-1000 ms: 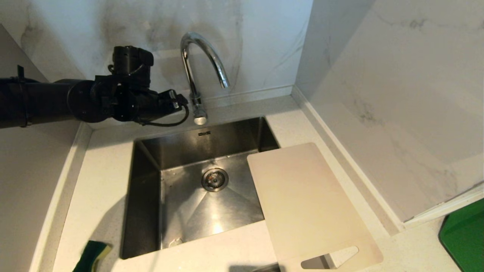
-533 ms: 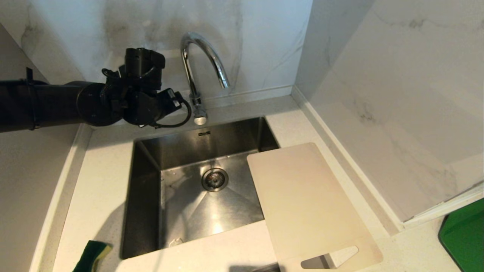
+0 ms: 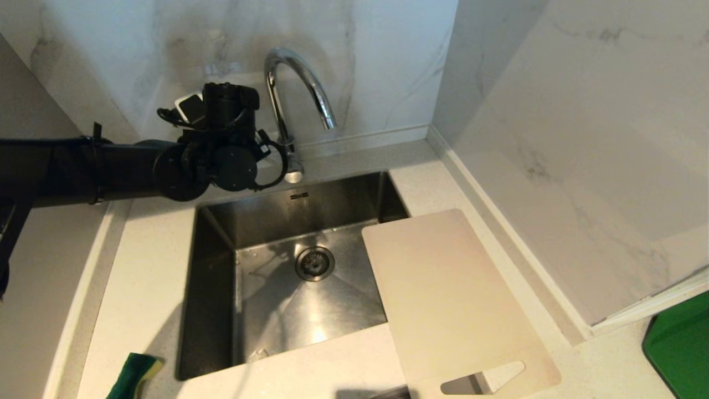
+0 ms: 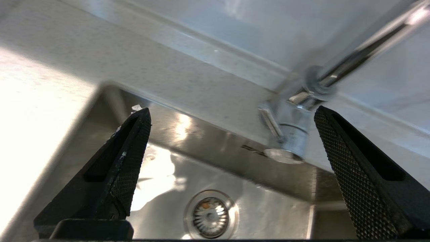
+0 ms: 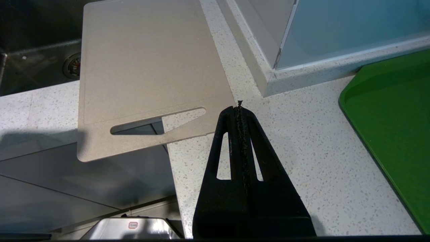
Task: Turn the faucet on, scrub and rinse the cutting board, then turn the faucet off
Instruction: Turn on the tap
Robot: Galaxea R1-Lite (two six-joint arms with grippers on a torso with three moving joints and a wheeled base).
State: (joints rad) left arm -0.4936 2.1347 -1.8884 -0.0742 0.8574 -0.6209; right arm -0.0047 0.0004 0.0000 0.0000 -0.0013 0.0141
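The chrome faucet (image 3: 302, 83) stands behind the sink, and no water shows at its spout. My left gripper (image 4: 231, 111) is open, just left of the faucet's base (image 4: 292, 134). The thin side lever (image 4: 269, 122) lies between the spread fingers, and neither finger touches it. The pale cutting board (image 3: 448, 299) lies flat over the sink's right rim and the counter, handle cutout toward me. My right gripper (image 5: 239, 105) is shut and empty, hanging over the counter beside the board's (image 5: 147, 67) handle end.
The steel sink (image 3: 216, 288) has a drain (image 3: 314, 263) in its floor. A green-and-yellow sponge (image 3: 133, 374) lies on the near left counter. A bright green tray (image 3: 678, 349) sits at the far right. Marble walls close in behind and to the right.
My left arm has swung right, bringing the wrist close to the faucet's base. The wrist has turned so the gripper now points more toward the back wall. The board has not moved.
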